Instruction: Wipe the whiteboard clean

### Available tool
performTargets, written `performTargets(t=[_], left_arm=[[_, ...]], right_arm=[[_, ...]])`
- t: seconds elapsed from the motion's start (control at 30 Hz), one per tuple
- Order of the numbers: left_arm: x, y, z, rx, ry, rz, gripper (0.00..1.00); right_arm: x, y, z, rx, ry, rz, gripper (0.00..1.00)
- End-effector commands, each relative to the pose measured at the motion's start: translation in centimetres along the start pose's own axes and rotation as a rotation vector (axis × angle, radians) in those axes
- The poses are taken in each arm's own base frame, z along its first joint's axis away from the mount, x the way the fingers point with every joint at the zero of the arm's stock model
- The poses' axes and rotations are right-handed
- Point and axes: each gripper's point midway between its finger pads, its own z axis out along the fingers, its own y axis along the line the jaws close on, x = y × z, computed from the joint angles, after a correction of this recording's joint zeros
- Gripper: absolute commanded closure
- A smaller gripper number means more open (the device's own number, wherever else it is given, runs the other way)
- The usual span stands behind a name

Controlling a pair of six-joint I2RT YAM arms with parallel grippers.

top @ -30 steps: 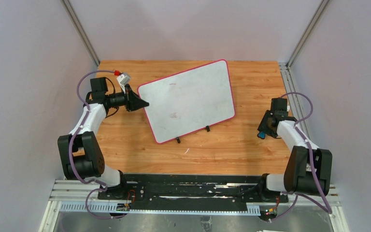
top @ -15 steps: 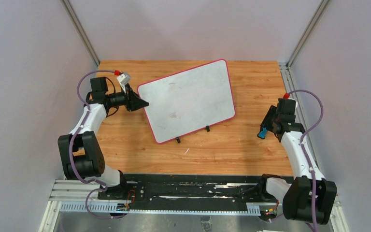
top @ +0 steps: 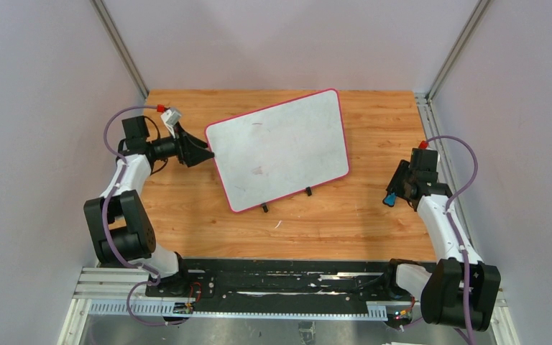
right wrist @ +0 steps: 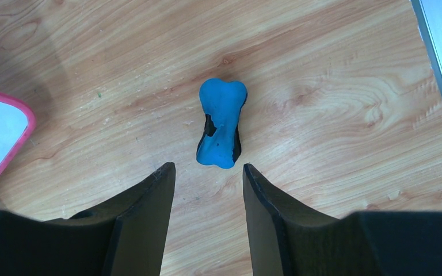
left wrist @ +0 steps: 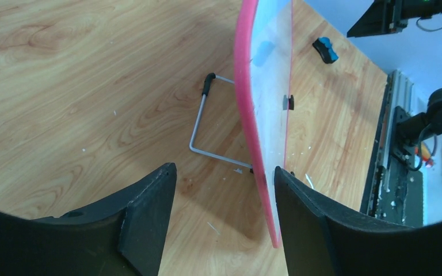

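Eraser [right wrist: 221, 123] lies on the counter [top: 187, 215] at right, just beyond the open, empty right gripper [right wrist: 207, 190], suggesting it was just put down; faintly marked whiteboard [top: 280, 147] stands centre, open left gripper [left wrist: 224, 195] straddling its edge.

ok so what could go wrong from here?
1. The whiteboard stands tilted on a thin wire stand. The left end effector is open astride its pink edge, so a sideways nudge could tip or slide it.
2. The blue eraser lies loose and slightly angled ahead of the open right end effector; an off-centre close could push it away.
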Motion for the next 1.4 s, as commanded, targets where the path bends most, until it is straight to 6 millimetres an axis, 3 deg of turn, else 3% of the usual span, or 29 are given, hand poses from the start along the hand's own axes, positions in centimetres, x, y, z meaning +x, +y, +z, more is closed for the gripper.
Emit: performTargets(t=[0.0,0.1,0.23,0.4,0.6,0.9,0.97,1.03,1.1,1.17,1.3,1.37], left_arm=[[-1.0,-0.5,-2.0,0.070,-0.054,-0.039,0.33],[-0.4,-0.9,-3.8,0.072,-0.059,-0.045,0.32],[0.1,0.5,-6.1,0.044,-0.134,-0.119,0.34],[2.7,2.0,-6.8,0.005,-0.074,-0.178,0.41],[4.0,2.9,-7.1,-0.021,-0.019,-0.215,0.49],[2.7,2.5,-8.6,-0.121,0.103,-0.097,0.50],[2.0,4.5,-9.2,-0.255,0.116,-0.082,0.50],[0.6,8.8,-11.2,-0.638,0.058,-0.037,0.48],[-0.6,10.5,-13.6,-1.008,-0.006,0.080,0.37],[-1.2,10.2,-13.6,-1.086,-0.039,0.061,0.36],[0.4,12.6,-13.3,-1.154,-0.142,-0.126,0.36],[0.2,13.1,-13.1,-1.202,-0.237,-0.053,0.36]], right_arm=[[0.7,-0.3,0.0,0.004,0.016,-0.011,0.52],[0.7,-0.3,0.0,0.005,0.013,-0.010,0.52],[0.6,-0.3,-0.2,0.000,-0.003,-0.008,0.52],[0.1,-0.5,-0.9,0.003,-0.043,-0.006,0.52],[0.3,-0.4,-0.8,0.002,-0.035,-0.004,0.52],[-0.2,0.1,-1.1,-0.010,-0.051,-0.017,0.52],[-0.3,0.2,-1.1,-0.010,-0.052,-0.019,0.53],[-0.3,0.1,-1.1,-0.007,-0.051,-0.019,0.53],[-0.2,0.1,-1.1,-0.006,-0.052,-0.020,0.53],[-0.2,0.1,-1.1,-0.001,-0.053,-0.023,0.53],[-0.1,0.1,-1.0,-0.002,-0.056,-0.028,0.53],[-0.1,0.0,-1.1,0.003,-0.061,-0.028,0.52]])
